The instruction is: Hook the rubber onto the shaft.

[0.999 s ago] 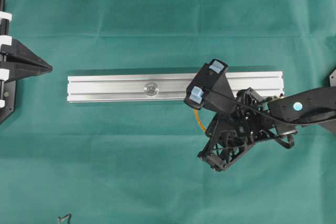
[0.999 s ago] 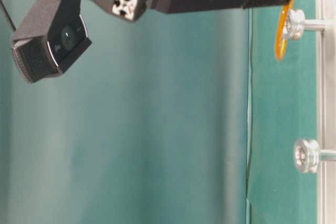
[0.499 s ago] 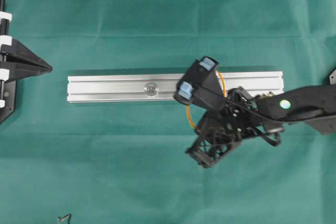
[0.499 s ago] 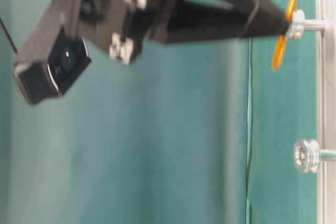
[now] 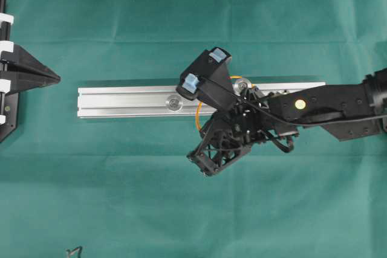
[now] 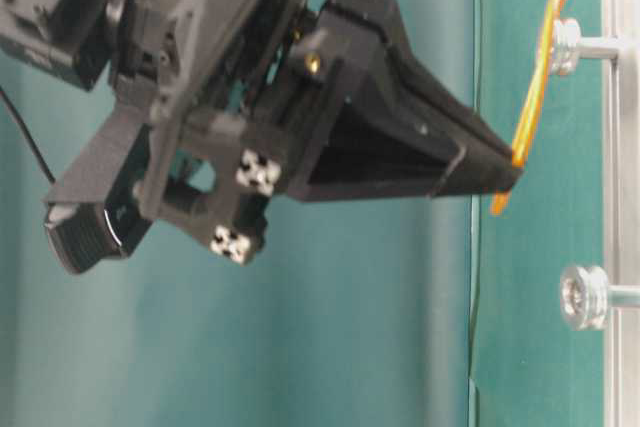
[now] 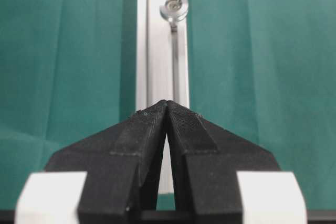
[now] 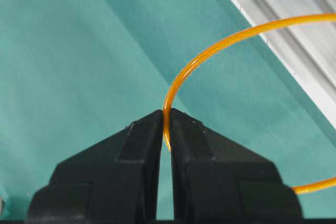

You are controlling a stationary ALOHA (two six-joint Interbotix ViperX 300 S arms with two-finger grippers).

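Note:
The rubber (image 8: 210, 51) is a thin orange loop pinched between the tips of my right gripper (image 8: 167, 116), which is shut on it. In the table-level view the rubber (image 6: 530, 97) slants from the right gripper's tip (image 6: 505, 179) up past the head of one shaft (image 6: 565, 42). Whether it sits round that shaft I cannot tell. From overhead the rubber (image 5: 198, 113) shows beside the silver rail (image 5: 121, 101), with its far arc near the half-hidden shaft (image 5: 242, 87). A second shaft (image 5: 174, 103) stands bare. My left gripper (image 5: 55, 78) is shut and empty at the far left.
Green cloth (image 5: 181, 209) covers the table. The left wrist view looks along the rail (image 7: 160, 51) to the bare shaft (image 7: 174, 6). My right arm (image 5: 314, 104) lies over the rail's right end. The second shaft (image 6: 585, 297) stands below the rubber in the table-level view.
My right gripper has moved left along the rail with the rubber in its grip, tilting over. The rubber now slants up past the shaft's head. The left arm has not moved.

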